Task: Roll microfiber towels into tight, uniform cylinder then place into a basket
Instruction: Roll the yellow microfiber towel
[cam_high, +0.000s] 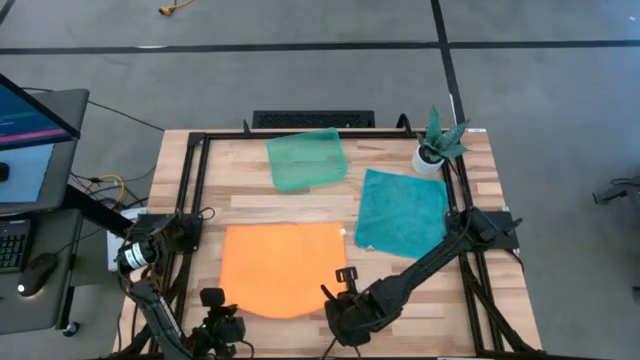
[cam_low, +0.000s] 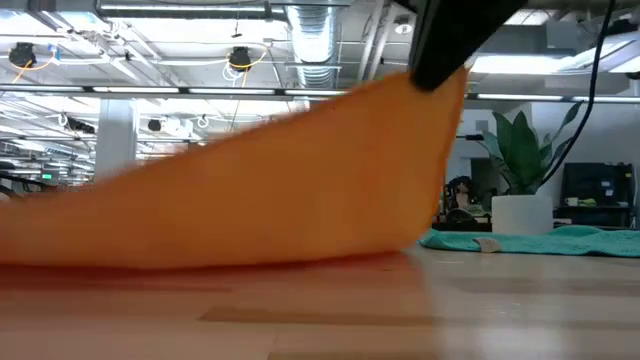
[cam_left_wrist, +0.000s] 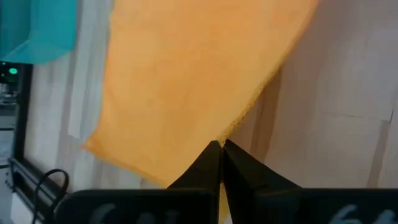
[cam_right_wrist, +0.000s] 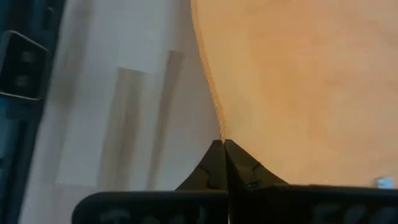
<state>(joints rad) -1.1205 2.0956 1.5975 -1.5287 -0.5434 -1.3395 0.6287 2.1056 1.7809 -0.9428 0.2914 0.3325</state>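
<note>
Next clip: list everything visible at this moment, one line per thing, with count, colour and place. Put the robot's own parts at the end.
orange towel: one, bright orange, near edge of the table, its near corners lifted
teal towel: one, teal-blue, flat on the right half of the table
basket: one, translucent pale green, far middle of the table
potted plant: one, green in a white pot, far right corner
table: one, light wood with a black frame
monitor: one, lit screen, on a stand left of the table
left gripper: one, dark, shut on the orange towel's near left corner
right gripper: one, dark, shut on the orange towel's near right corner
</note>
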